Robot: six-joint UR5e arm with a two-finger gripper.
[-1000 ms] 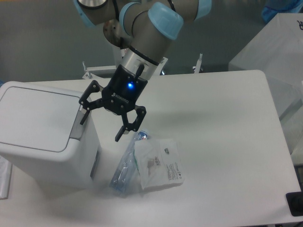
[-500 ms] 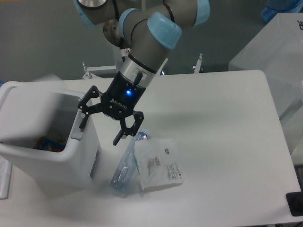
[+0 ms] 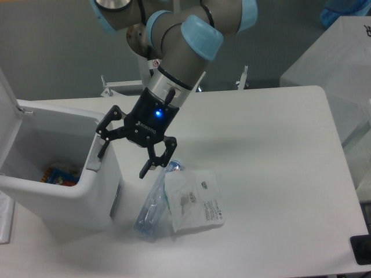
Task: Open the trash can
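Trash can (image 3: 64, 191) is seen at the left edge of the worktop (image 3: 272, 150), its lid (image 3: 7, 107) swung upright so that the inside, with some colourful rubbish, is exposed. The end effector (image 3: 124, 152) is held spread wide and empty at the grey button tab (image 3: 95, 152), one fingertip at that tab, presumably to press it. A plastic bottle (image 3: 153, 202) and a packet (image 3: 194, 200) are left just beside the bin.

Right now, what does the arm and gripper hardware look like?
Grey tubular arm with light-blue joint caps. Black two-finger gripper with linkage-style fingers, white lettering and a lit blue LED on its body, mounted below a silver wrist ring.
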